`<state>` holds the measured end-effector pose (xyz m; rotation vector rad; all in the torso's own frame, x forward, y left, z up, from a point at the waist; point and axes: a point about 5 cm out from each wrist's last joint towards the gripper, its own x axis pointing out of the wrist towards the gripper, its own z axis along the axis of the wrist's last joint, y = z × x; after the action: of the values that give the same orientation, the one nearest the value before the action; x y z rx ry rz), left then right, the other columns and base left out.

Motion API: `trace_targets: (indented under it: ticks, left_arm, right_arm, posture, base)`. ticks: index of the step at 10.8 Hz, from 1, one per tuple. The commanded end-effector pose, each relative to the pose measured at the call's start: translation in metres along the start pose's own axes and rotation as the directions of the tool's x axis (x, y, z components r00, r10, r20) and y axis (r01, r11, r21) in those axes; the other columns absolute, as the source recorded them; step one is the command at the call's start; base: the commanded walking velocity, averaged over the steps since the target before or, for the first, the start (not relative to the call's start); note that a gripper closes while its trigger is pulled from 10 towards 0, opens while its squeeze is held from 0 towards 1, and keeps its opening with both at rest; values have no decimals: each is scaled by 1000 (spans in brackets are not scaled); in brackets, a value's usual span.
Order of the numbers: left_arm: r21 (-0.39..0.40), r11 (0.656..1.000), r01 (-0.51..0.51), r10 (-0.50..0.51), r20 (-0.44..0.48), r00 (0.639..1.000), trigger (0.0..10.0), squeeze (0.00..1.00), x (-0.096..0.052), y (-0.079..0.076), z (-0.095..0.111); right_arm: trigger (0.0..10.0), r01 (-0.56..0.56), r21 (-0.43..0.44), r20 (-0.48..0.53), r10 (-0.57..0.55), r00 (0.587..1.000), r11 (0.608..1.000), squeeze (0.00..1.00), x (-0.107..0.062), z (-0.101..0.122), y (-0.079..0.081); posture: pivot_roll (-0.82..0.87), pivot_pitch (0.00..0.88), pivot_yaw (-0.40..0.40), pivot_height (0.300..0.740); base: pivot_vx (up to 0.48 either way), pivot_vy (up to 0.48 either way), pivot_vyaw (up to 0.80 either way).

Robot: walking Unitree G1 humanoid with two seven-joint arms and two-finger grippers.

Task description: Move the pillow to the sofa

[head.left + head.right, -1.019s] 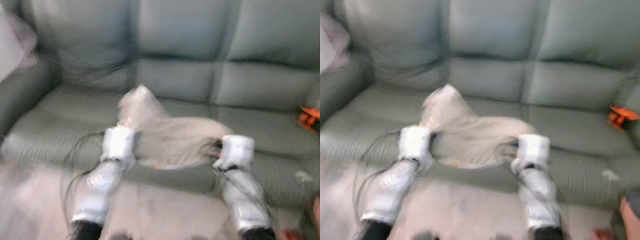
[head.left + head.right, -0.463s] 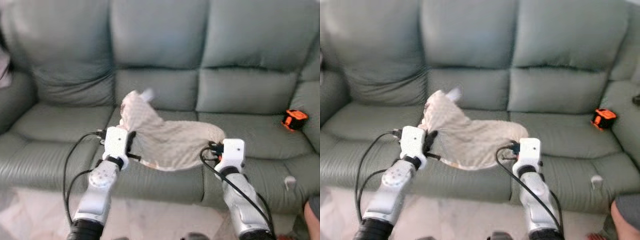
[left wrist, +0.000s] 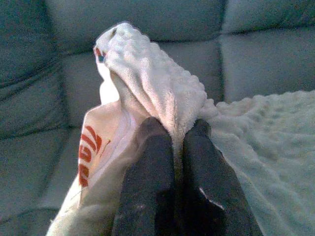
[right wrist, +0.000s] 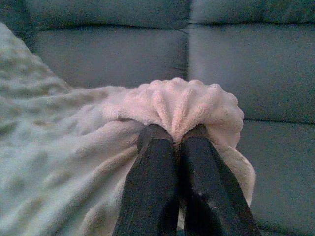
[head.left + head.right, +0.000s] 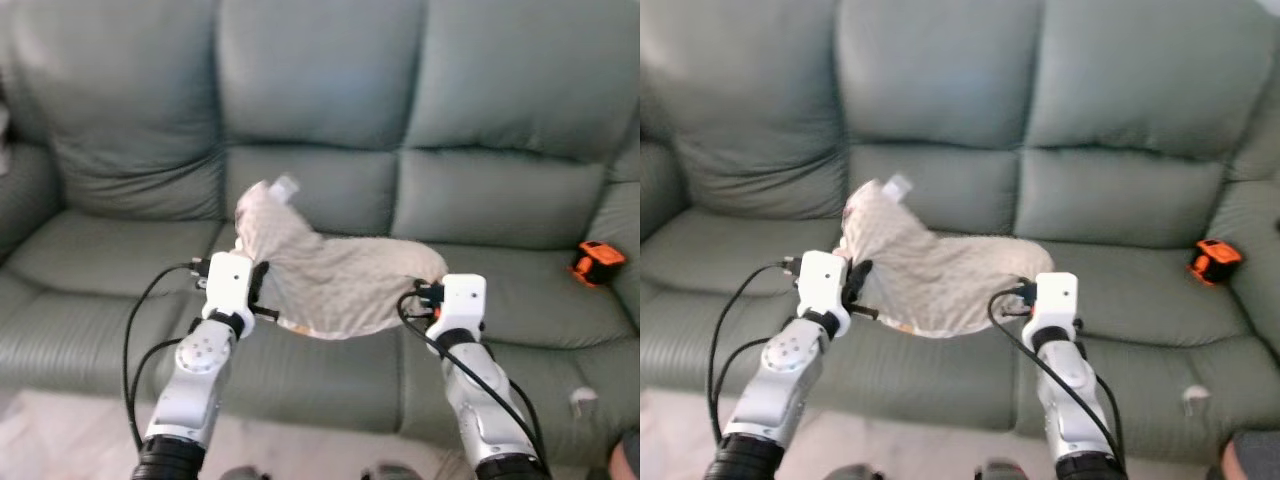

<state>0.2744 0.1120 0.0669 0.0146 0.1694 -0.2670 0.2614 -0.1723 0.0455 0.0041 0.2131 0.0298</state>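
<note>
A cream, bobbled fleece pillow (image 5: 335,275) hangs stretched between my two grippers, over the front of the grey-green sofa's (image 5: 330,90) middle seat. My left gripper (image 3: 174,137) is shut on the pillow's (image 3: 162,83) left corner, where a label with red print shows. That corner sticks up with a small white tag on top. My right gripper (image 4: 176,136) is shut on the bunched right corner of the pillow (image 4: 187,101). From the head views both wrists (image 5: 228,285) (image 5: 460,300) stand level, in front of the seat edge.
The sofa has three seats and back cushions (image 5: 1120,80). An orange and black object (image 5: 595,262) lies on the right seat. A small white scrap (image 5: 582,398) sits on the seat front at lower right. Pale floor (image 5: 670,430) runs along below.
The camera has steadied and shifted, so the sofa looks closer. Both grippers still hold the pillow, which sits at about the same height against the seat as before.
</note>
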Motion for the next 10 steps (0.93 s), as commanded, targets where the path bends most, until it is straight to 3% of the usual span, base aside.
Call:
trace_targets:
  ticks: [1, 2, 8, 10]
  left_arm:
    - [-10, 1000, 26, -26, 19, 999, 10000, 0, 2, -7, 5]
    - [-10, 999, 36, -36, 17, 999, 10000, 0, 2, -8, 5]
    - [5, 998, 57, -57, 16, 998, 10000, 0, 1, -11, 6]
    - [27, 999, 47, -48, 44, 998, 10000, 0, 1, -11, 9]
  right_arm:
    - [10000, 6, 0, 13, -6, 1000, 1000, 0, 0, 3, -2]
    - [10000, 6, 0, 12, -6, 1000, 1000, 0, 1, 3, -2]
    - [10000, 9, 3, 7, -9, 1000, 1000, 0, 0, 1, -1]
    - [10000, 16, 6, -5, -16, 1000, 1000, 0, -1, -1, -2]
  posture:
    - [-40, 0, 6, 740]
    - [-40, 0, 6, 740]
    - [-40, 0, 10, 740]
    - [-39, 0, 10, 740]
  base:
    - [0, 0, 0]
    - [0, 0, 0]
    - [0, 480, 0]
    - [0, 0, 0]
